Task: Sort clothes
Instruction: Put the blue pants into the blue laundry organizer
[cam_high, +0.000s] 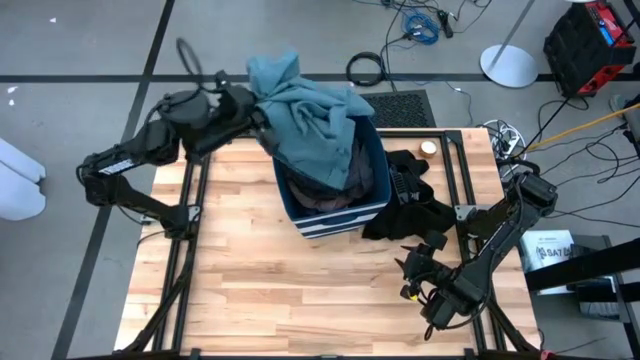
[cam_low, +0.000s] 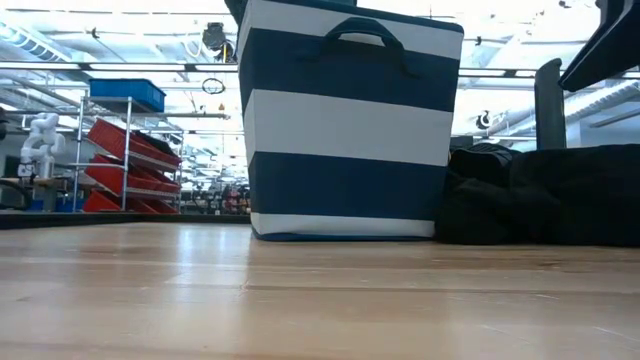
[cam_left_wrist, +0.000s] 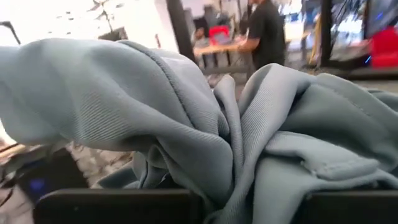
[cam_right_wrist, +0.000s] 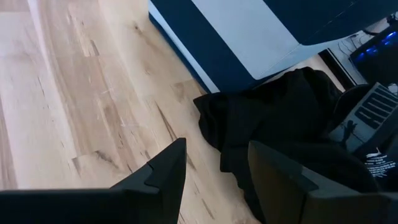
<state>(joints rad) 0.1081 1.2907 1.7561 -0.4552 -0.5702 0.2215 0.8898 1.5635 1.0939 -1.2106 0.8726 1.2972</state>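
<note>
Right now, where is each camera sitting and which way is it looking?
High view: above the table, looking straight down; both arms show, the left gripper shut on the grey-green garment over the bin.
Low view: at table-top height, looking level at the striped bin; no gripper shows.
Left wrist view: on the left arm, facing the garment.
Right wrist view: on the right arm, above the open right gripper, facing the black garment.
Shared: low and right wrist views both show bin and black garment.

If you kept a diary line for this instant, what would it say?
left pincer: shut on grey-green garment over bin | right pincer: open, empty, near black garment
</note>
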